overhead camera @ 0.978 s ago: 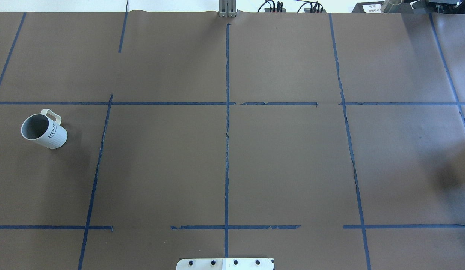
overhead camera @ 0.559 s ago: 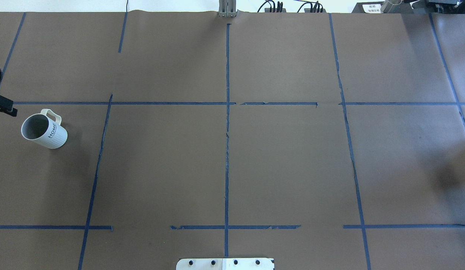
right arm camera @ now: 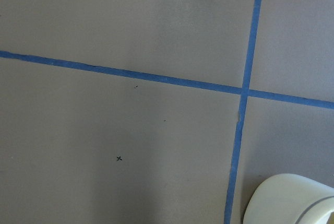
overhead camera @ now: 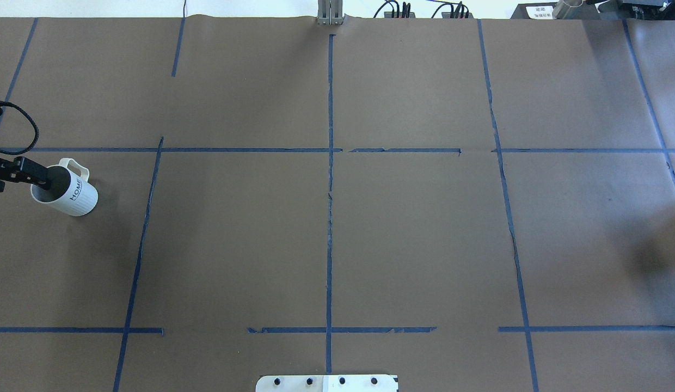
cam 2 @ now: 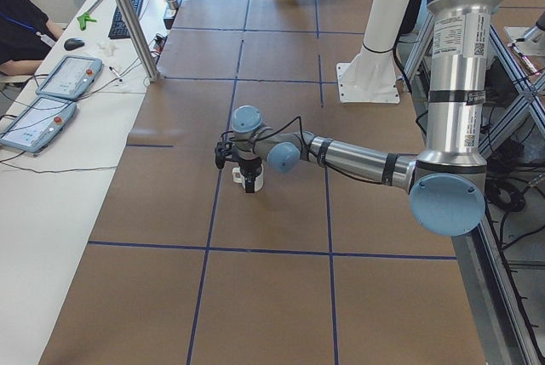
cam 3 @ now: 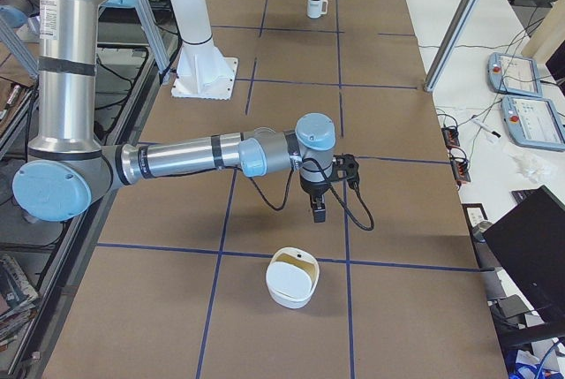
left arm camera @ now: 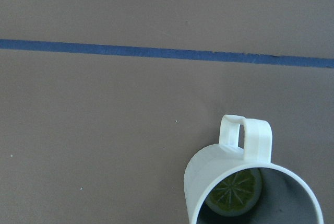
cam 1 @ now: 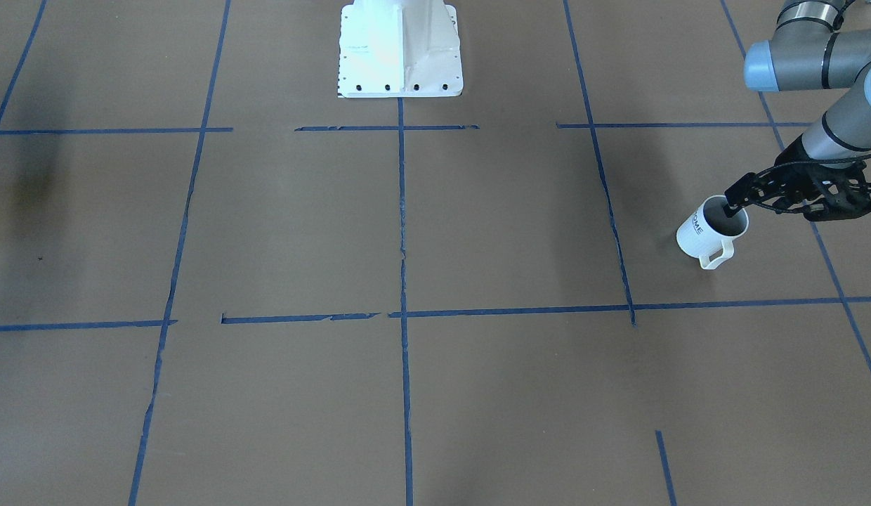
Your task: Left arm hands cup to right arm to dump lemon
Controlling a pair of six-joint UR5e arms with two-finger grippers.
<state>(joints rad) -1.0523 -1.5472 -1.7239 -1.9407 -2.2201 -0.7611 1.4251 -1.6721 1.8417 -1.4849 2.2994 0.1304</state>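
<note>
Left hand sits at the rim of the cup, at the far left of the desk. One black finger reaches over the mouth from the outer side. It cannot be told whether the hand is spread or already pinched on the wall, since the wrist view shows no fingers and the other views are too small. The left arm stretches out low to get there. A rim hold would probably suit the task, as it leaves the cup's body and handle free for the other arm to take.

The cup stands upright on the desk with its handle turned away from the robot and clear of the finger's path. The lemon lies flat on the bottom, toward the handle side, and the upright pose keeps it there until tipping time.

Toward the middle, the desk is brown paper crossed by blue tape, and the hand-over will likely happen there.

Far right, the right arm reaches low over the desk. The right hand points straight down above the surface, and nothing visible hangs from it. How far it is open cannot be judged from this side view alone. A white bowl lies near it, likely the dumping spot, which would explain the arm's parking place. The task looks to be at its first step, with the cup not yet lifted.
</note>
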